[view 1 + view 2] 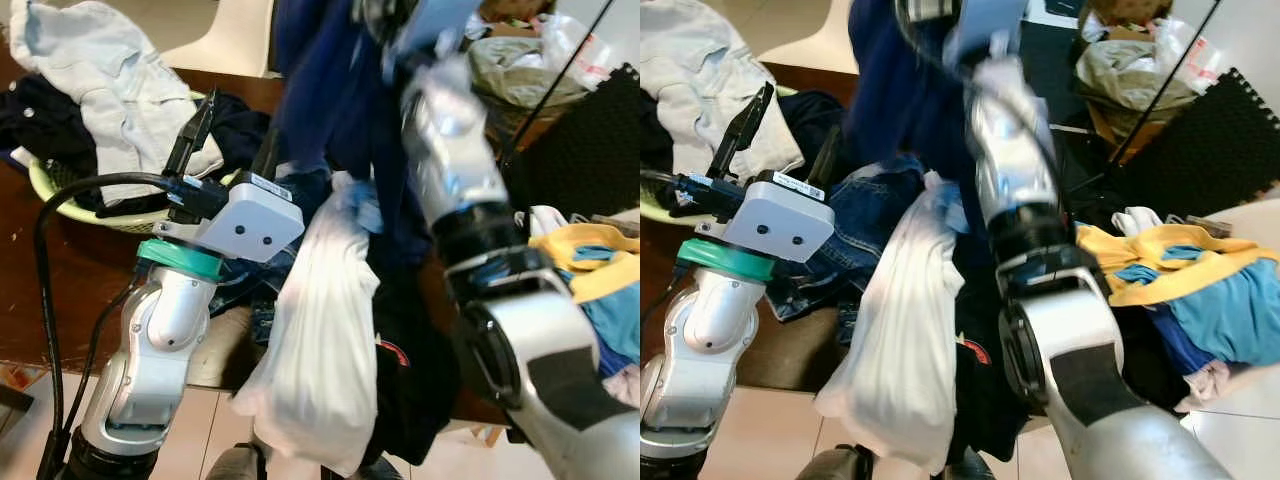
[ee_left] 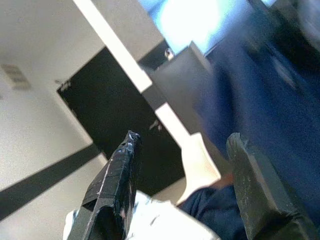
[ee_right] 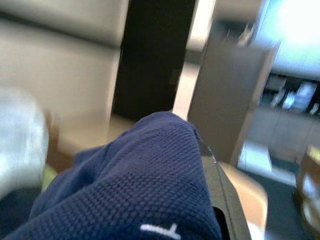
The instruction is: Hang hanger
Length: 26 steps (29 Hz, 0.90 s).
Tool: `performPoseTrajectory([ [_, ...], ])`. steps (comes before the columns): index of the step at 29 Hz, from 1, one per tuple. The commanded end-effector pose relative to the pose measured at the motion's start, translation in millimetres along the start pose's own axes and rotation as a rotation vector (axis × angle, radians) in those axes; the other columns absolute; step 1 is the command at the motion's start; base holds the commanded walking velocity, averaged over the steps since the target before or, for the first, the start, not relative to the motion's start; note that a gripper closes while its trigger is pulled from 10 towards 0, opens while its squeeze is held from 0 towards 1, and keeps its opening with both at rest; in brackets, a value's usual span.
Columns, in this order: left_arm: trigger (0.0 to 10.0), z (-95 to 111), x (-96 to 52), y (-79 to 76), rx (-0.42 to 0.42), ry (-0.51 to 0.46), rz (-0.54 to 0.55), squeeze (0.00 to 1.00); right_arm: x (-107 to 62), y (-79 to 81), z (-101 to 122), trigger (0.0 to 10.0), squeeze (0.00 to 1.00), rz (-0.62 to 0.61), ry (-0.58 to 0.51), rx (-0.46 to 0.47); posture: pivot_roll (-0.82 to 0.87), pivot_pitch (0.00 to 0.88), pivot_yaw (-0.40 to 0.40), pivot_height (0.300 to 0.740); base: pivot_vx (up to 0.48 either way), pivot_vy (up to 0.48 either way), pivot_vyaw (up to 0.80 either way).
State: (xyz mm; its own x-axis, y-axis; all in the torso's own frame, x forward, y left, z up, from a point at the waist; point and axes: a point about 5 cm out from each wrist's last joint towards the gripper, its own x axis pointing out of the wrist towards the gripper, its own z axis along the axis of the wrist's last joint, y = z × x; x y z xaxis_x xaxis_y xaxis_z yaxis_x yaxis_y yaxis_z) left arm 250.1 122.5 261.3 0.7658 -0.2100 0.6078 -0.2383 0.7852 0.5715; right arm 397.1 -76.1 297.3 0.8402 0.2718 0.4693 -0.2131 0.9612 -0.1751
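Left eye view shows the right arm raised high, lifting a navy garment (image 1: 330,90) above the dark wooden tabletop (image 1: 70,270); the right hand itself is buried in the blurred fabric at the top, and whether its fingers are clenched cannot be told. In the right wrist view the same navy cloth (image 3: 135,185) drapes over that hand's fingers. No hanger can be made out, so it is probably hidden inside the garment. The left hand (image 1: 232,140) hovers just beside the cloth with its fingers spread apart, grasping nothing. A white garment (image 1: 320,350) dangles below. The step seems to be carrying the load up toward a rail; next it needs a visible hook and something to catch it on.

Clothes crowd the tabletop: a green basket (image 1: 60,195) of laundry, jeans (image 1: 870,230), yellow and blue shirts (image 1: 1200,280). Pale tile floor lies beneath.
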Motion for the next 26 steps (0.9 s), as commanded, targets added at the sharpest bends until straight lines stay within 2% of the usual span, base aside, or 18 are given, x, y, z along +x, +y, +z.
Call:
performPoseTrajectory([
  [1, 10.0, 0.2, -1.9, -1.7, -0.012, 0.012, -0.013, 0.00, -11.0, -0.1, -20.6, 10.0, 0.00, 0.049, 0.090, -0.144, 0.12, 0.129, -0.015, 0.740, 0.000, 0.000, 0.00],
  [2, 10.0, 1.0, -2.3, -3.7, -0.019, 0.012, -0.024, 0.00, -22.1, -2.1, -38.0, 10.0, 0.00, 0.077, 0.145, -0.232, 0.11, 0.138, -0.008, 0.740, 0.000, 0.000, 0.00],
  [3, 10.0, 1.0, -2.3, -3.7, -0.019, 0.012, -0.024, 0.00, -22.1, -2.1, -38.0, 10.0, 0.00, 0.077, 0.145, -0.232, 0.11, 0.138, -0.008, 0.740, 0.000, 0.000, 0.00],
  [4, 10.0, 1.4, -2.4, -5.4, -0.028, 0.014, -0.034, 0.00, -34.4, -7.9, -52.1, 10.0, 0.00, 0.094, 0.190, -0.296, 0.10, 0.149, 0.002, 0.740, 0.000, 0.000, 0.00],
  [7, 10.0, 2.3, -2.8, -6.7, -0.033, 0.017, -0.043, 0.00, -43.1, -15.0, -62.0, 10.0, 0.00, 0.099, 0.216, -0.334, 0.10, 0.149, 0.002, 0.740, 0.000, 0.000, 0.00],
  [8, 10.0, 2.0, -3.0, -7.1, -0.037, 0.021, -0.046, 0.00, -47.3, -18.9, -65.0, 10.0, 0.78, 0.112, 0.226, -0.328, 0.09, 0.157, 0.009, 0.740, 0.000, 0.000, 0.00],
  [9, 10.0, 2.0, -3.0, -7.1, -0.037, 0.021, -0.046, 0.00, -47.3, -18.9, -65.0, 10.0, 0.78, 0.112, 0.226, -0.328, 0.09, 0.157, 0.009, 0.740, 0.000, 0.000, 0.00],
  [10, 10.0, 1.9, -2.9, -7.8, -0.040, 0.024, -0.050, 0.00, -53.4, -21.3, -69.2, 10.0, 1.00, 0.153, 0.253, -0.313, 0.09, 0.162, 0.015, 0.740, 0.000, 0.000, 0.00],
  [13, 10.0, 1.9, -2.9, -8.4, -0.042, 0.028, -0.055, 0.00, -60.9, -23.4, -73.9, 10.0, 1.00, 0.202, 0.285, -0.296, 0.09, 0.162, 0.015, 0.740, 0.000, 0.000, 0.00],
  [14, 10.0, 2.3, -2.9, -9.1, -0.046, 0.030, -0.060, 0.00, -69.6, -20.7, -73.7, 10.0, 1.00, 0.231, 0.310, -0.079, 0.09, 0.166, 0.021, 0.740, 0.000, 0.000, 0.00],
  [17, 10.0, 2.0, -3.0, -9.3, -0.055, 0.038, -0.067, 0.00, -92.6, -15.4, -56.9, 10.0, 1.00, 0.331, 0.230, 0.368, 0.09, 0.159, 0.032, 0.740, 0.000, 0.000, 0.00],
  [19, 10.0, 1.0, -2.9, -9.0, -0.060, 0.044, -0.069, 0.00, -102.6, -12.4, -45.7, 10.0, 1.00, 0.372, 0.171, 0.455, 0.08, 0.155, 0.036, 0.740, 0.000, 0.000, 0.00],
  [20, 10.0, 1.0, -2.9, -9.0, -0.060, 0.044, -0.069, 0.00, -102.6, -12.4, -45.7, 10.0, 1.00, 0.372, 0.171, 0.455, 0.08, 0.155, 0.036, 0.740, 0.000, 0.000, 0.00],
  [21, 10.0, -0.6, -2.7, -9.0, -0.071, 0.055, -0.073, 0.00, -110.7, -8.4, -34.2, 10.0, 1.00, 0.390, 0.113, 0.560, 0.08, 0.150, 0.046, 0.740, 0.000, 0.000, 0.00],
  [22, 10.0, -2.7, -2.0, -8.7, -0.089, 0.074, -0.072, 0.00, -121.4, -4.8, -19.2, 10.0, 0.00, 0.421, 0.037, 0.674, 0.07, 0.147, 0.052, 0.740, 0.000, 0.000, 0.00],
  [23, 10.0, -2.7, -2.0, -8.7, -0.089, 0.074, -0.072, 0.00, -121.4, -4.8, -19.2, 10.0, 0.00, 0.421, 0.037, 0.674, 0.07, 0.147, 0.052, 0.740, 0.000, 0.000, 0.00],
  [24, 10.0, -4.1, -1.6, -8.5, -0.102, 0.088, -0.071, 0.00, -129.4, -2.3, -8.1, 10.0, 0.00, 0.449, -0.014, 0.753, 0.07, 0.147, 0.052, 0.740, 0.000, 0.000, 0.00],
  [26, 10.0, -9.2, -0.4, -7.7, -0.136, 0.135, -0.063, 0.00, -139.1, 1.1, 2.1, 10.0, 0.00, 0.455, -0.059, 0.818, 0.06, 0.139, 0.063, 0.740, 0.000, 0.000, 0.00],
])
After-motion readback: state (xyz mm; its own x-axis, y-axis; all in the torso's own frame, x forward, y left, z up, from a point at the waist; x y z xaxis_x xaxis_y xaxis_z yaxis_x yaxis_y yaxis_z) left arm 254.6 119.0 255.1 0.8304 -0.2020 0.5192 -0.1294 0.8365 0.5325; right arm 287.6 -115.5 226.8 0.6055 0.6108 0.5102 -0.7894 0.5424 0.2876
